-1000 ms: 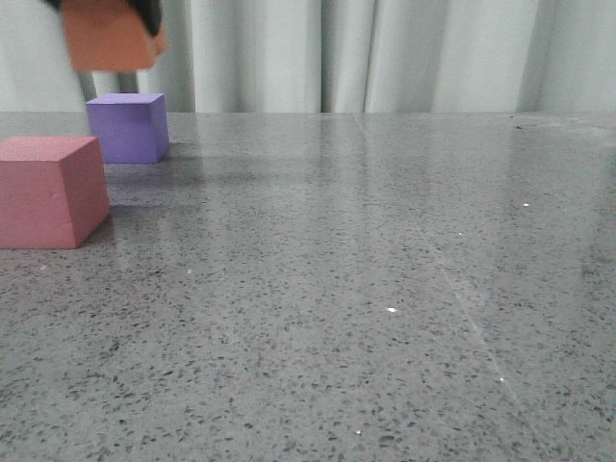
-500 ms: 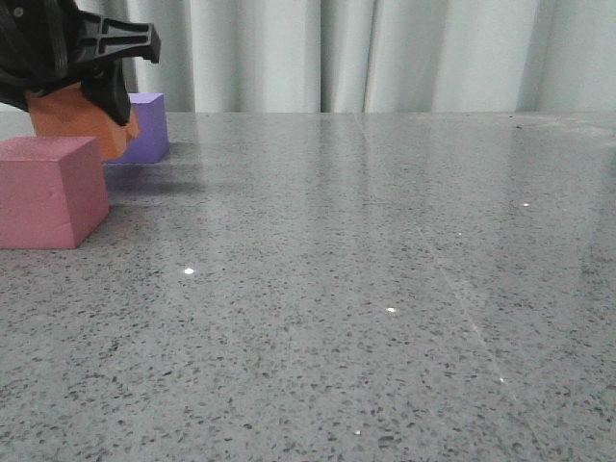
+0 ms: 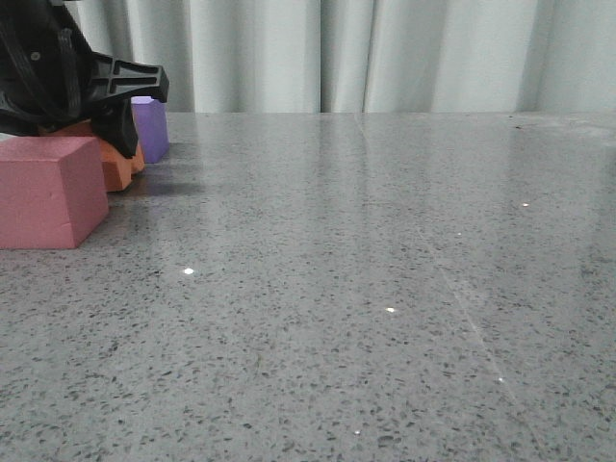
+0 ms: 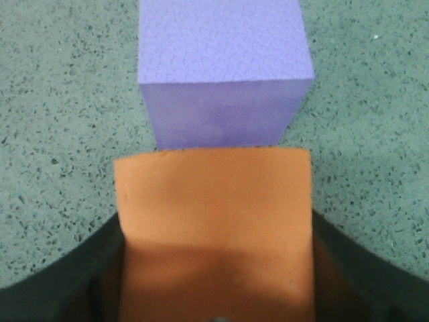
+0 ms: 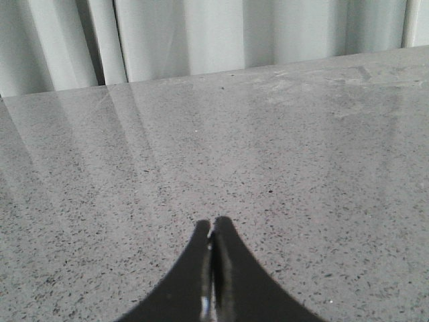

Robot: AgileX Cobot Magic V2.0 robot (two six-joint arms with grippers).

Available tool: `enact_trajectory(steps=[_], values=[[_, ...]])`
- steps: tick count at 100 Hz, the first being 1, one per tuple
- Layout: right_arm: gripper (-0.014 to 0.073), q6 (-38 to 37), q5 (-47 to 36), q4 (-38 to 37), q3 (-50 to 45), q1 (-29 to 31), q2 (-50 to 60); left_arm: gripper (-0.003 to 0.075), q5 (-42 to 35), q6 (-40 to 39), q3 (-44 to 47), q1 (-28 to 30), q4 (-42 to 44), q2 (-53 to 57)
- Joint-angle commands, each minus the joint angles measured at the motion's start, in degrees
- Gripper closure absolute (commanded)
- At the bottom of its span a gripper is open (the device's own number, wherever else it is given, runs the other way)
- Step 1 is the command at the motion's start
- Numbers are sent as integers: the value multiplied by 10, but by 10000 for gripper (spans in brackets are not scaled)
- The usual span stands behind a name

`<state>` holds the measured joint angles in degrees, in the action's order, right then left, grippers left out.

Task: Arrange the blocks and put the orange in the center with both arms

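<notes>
Lowered between pink and purple, orange cube (image 4: 214,228) sits gripped in left claw (image 3: 82,106).

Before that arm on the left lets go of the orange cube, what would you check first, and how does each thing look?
1. Orange cube held in left tool: ok.
2. Cube resting on the table: cannot tell; the tool hides its base.
3. Sits between pink cube and purple cube: ok in the front view.
4. Gap to purple cube: cannot tell; edges look close or touching.
5. Right tool shut, away from the cubes: ok.
</notes>
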<state>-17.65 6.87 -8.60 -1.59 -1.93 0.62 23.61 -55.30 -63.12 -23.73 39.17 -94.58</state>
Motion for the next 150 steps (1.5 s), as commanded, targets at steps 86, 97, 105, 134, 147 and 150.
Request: enact_trajectory(steps=[86, 97, 105, 134, 147, 150], values=[[714, 6, -49, 1, 8, 3, 11, 47, 14, 48, -19, 1, -1, 182], [714, 6, -49, 1, 8, 3, 11, 47, 32, 75, -13, 1, -1, 240], [714, 6, -49, 1, 8, 3, 11, 47, 35, 76, 6, 2, 15, 287], [714, 6, -49, 1, 8, 3, 11, 165, 39, 74, 175, 2, 34, 509], [714, 6, -49, 1, 8, 3, 11, 364, 42, 74, 256, 2, 37, 612], [714, 6, -49, 1, 8, 3, 11, 415, 42, 74, 277, 2, 37, 639]])
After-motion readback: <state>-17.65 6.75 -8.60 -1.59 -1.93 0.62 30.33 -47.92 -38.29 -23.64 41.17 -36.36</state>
